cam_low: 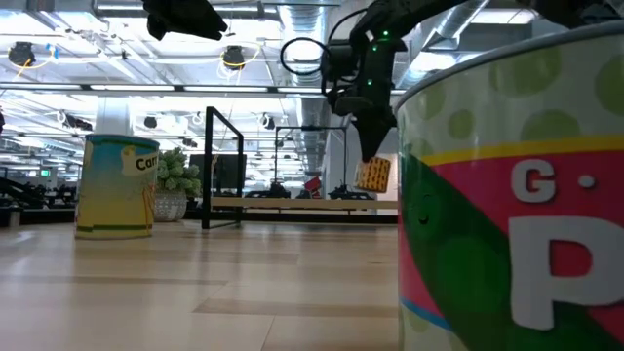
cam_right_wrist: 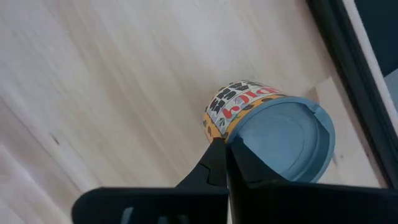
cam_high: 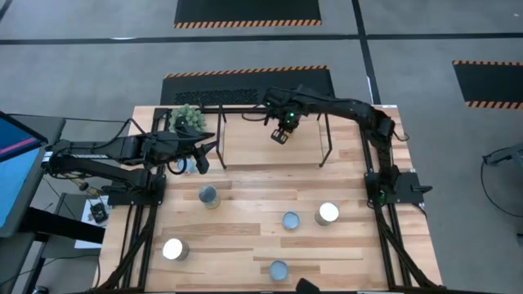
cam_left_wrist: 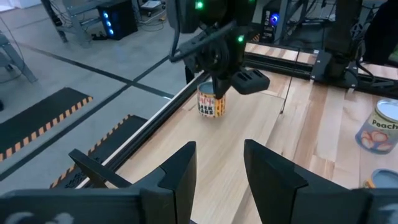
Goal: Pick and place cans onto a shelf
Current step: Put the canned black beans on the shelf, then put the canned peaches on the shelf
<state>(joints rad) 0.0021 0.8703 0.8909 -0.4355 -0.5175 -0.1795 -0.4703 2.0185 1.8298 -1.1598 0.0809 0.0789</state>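
Over the wood table's twelve o'clock edge, the right gripper (cam_high: 281, 136) hangs clamped on an upright can (cam_left_wrist: 211, 103) above the shelf (cam_high: 245, 143) board, left gripper (cam_high: 201, 160) apart at nine o'clock.

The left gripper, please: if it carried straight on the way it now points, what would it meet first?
Probably the orange-labelled can held by the right gripper over the shelf board. The left gripper is open and aims that way, with bare wood between. Depth is hard to judge.
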